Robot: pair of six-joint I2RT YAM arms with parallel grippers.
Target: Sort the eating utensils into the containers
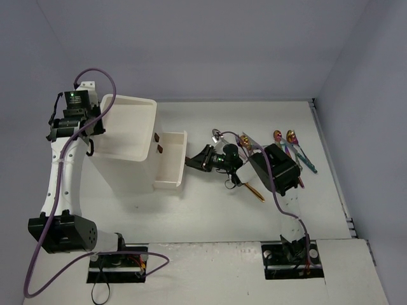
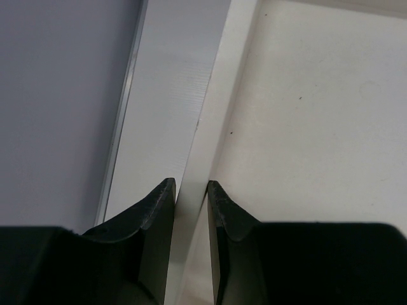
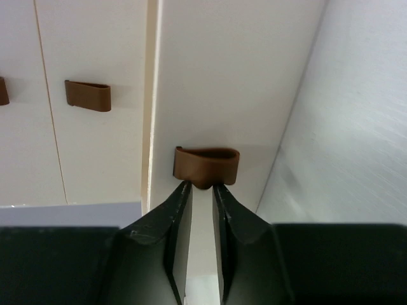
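Note:
The white drawer unit (image 1: 124,173) stands at the left, one drawer (image 1: 170,179) pulled out to the right. My left gripper (image 1: 95,130) (image 2: 191,184) is shut on the unit's thin white wall (image 2: 200,121). My right gripper (image 1: 189,162) (image 3: 202,185) is at the drawer's front, its jaws narrowly parted with their tips on either side of the brown handle (image 3: 206,165). Utensils lie on the table to the right: two iridescent spoons (image 1: 278,136) (image 1: 292,136) and a gold utensil (image 1: 254,190), partly hidden by the right arm.
Two more brown handles (image 1: 159,143) show on the unit's front, both of them in the right wrist view (image 3: 88,95). A silver part of my wrist shows behind the right gripper. The walls close off the table at the back and right.

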